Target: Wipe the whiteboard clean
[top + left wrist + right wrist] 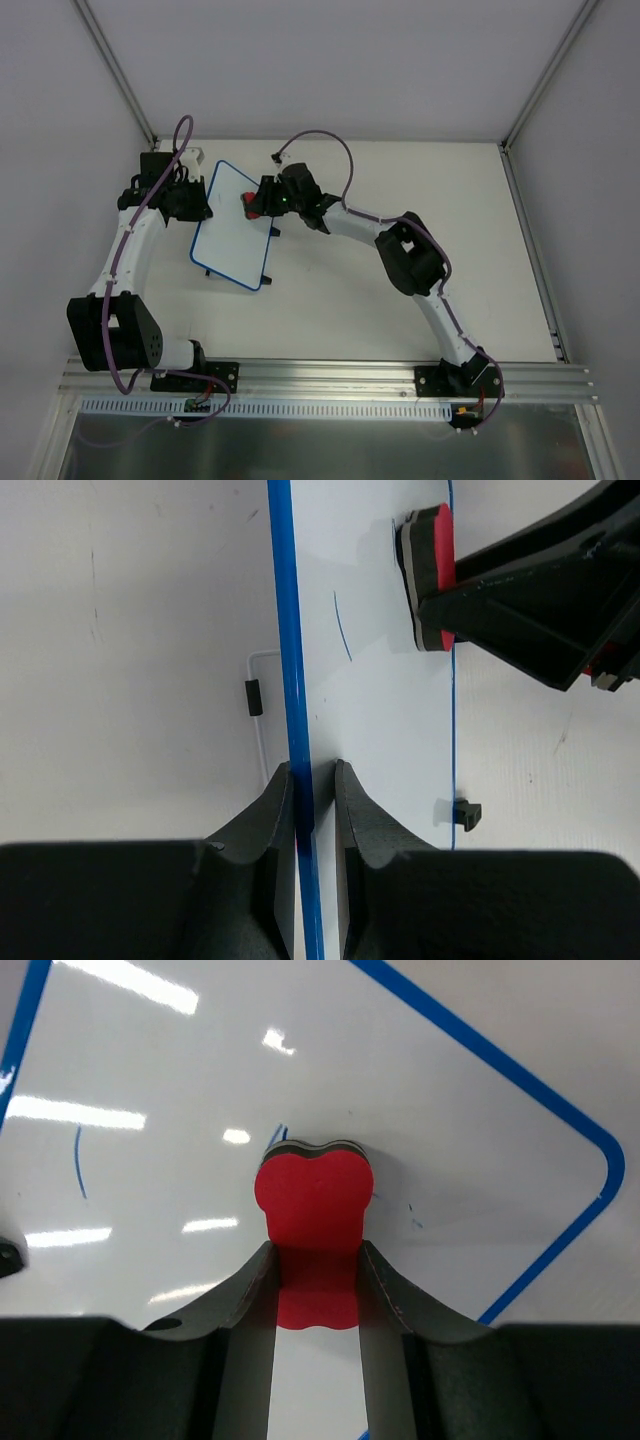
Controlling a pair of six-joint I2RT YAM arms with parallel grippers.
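The whiteboard (235,225), white with a thin blue rim, lies at the left middle of the table. My left gripper (195,200) is shut on its left rim (292,680), one finger on each side of the blue edge. My right gripper (262,200) is shut on the red bone-shaped eraser (314,1205) and presses its dark felt face against the board near the upper right edge. The eraser also shows in the left wrist view (428,575). Faint blue strokes remain: a curved line (342,625) and small marks beside the eraser (410,1218).
A thin white wire stand with a black clip (255,698) shows under the board's left side. A black foot (466,813) sticks out at its right rim. Grey walls and metal posts close in the table at the back and sides.
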